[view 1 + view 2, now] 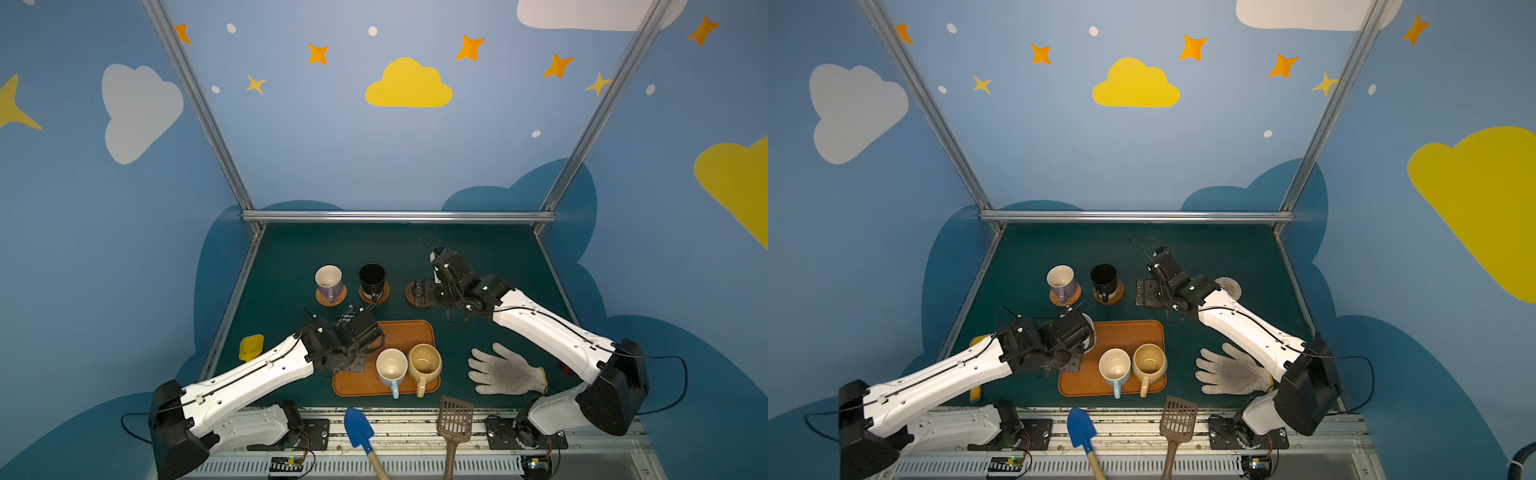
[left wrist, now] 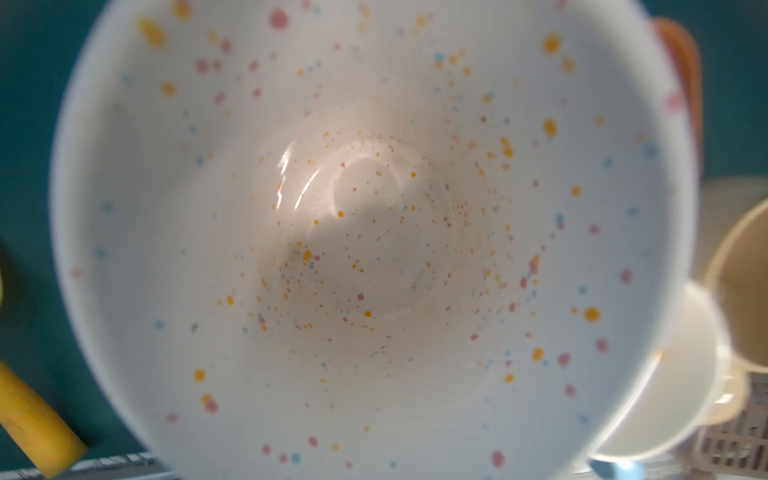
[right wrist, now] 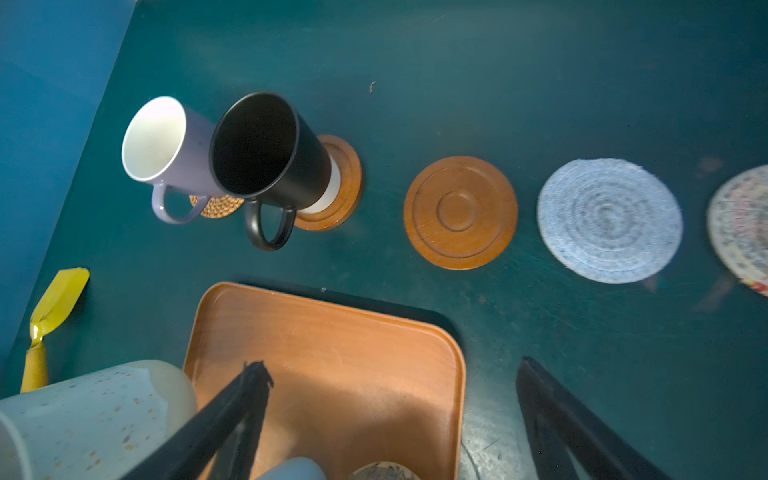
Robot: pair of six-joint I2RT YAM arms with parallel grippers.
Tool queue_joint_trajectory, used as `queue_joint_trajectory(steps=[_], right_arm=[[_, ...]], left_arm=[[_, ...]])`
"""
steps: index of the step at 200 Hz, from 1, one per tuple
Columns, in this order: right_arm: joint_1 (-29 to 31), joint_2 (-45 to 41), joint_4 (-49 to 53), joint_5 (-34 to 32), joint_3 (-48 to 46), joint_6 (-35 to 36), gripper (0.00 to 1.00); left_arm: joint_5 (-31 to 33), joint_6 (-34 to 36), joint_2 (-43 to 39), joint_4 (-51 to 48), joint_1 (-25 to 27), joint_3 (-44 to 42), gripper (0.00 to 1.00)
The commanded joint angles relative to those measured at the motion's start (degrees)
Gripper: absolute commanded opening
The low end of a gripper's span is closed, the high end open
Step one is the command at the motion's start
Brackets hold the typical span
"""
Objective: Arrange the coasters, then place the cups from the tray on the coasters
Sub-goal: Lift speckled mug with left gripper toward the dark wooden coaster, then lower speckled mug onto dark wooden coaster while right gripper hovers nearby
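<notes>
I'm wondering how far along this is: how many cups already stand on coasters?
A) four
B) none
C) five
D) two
D: only the lilac cup and the black cup stand on coasters; the left gripper grips the speckled cup, and the blue cup and tan cup are on the tray.

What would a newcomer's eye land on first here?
The speckled cup, by the tray's far left corner, fills the left wrist view. Behind the tray, the lilac cup and black cup stand on coasters; a wooden coaster, grey coaster and beige coaster lie bare rightward. The pale blue cup and tan cup sit on the tray.
</notes>
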State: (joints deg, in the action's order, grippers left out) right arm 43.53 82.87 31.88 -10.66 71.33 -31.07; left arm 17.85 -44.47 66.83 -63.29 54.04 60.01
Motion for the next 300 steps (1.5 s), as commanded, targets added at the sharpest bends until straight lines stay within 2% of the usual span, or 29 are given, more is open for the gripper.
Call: queue_joint_trajectory(steps=[1, 37, 86, 119, 190, 216, 252, 300], right_arm=[[-2.0, -3.4, 0.8, -3.0, -1.3, 1.6, 0.93], [-7.4, -8.5, 3.2, -2.2, -3.4, 1.9, 0.93], [-12.2, -14.2, 3.3, -1.6, -8.4, 3.3, 0.93], [-16.2, -16.9, 3.2, 1.3, -11.9, 3.2, 0.93], [-19.5, -21.9, 5.0, 2.1, -15.8, 4.3, 0.93], [-20.4, -23.2, 4.9, 2.8, -17.1, 4.2, 0.93], [-20.8, -24.0, 6.5, 2.9, -17.5, 4.1, 0.93], [-21.1, -24.6, 6.8, 3.2, -18.3, 4.2, 0.93]], left_arm=[[4.4, 5.2, 2.6, 3.7, -0.9, 6.5, 0.04], [2.8, 11.6, 12.0, 7.6, -2.2, 17.4, 0.04], [0.7, 14.0, 24.2, 9.6, -2.6, 28.2, 0.04], [3.0, 11.8, 31.9, 7.4, -2.8, 35.4, 0.04], [0.0, 10.5, 44.9, 8.7, -4.0, 45.2, 0.04], [-1.0, 8.9, 48.9, 10.3, -5.1, 47.6, 0.04], [-0.3, 7.9, 55.6, 5.5, -5.5, 54.9, 0.04], [0.2, 7.0, 60.8, 6.0, -5.9, 59.9, 0.04]])
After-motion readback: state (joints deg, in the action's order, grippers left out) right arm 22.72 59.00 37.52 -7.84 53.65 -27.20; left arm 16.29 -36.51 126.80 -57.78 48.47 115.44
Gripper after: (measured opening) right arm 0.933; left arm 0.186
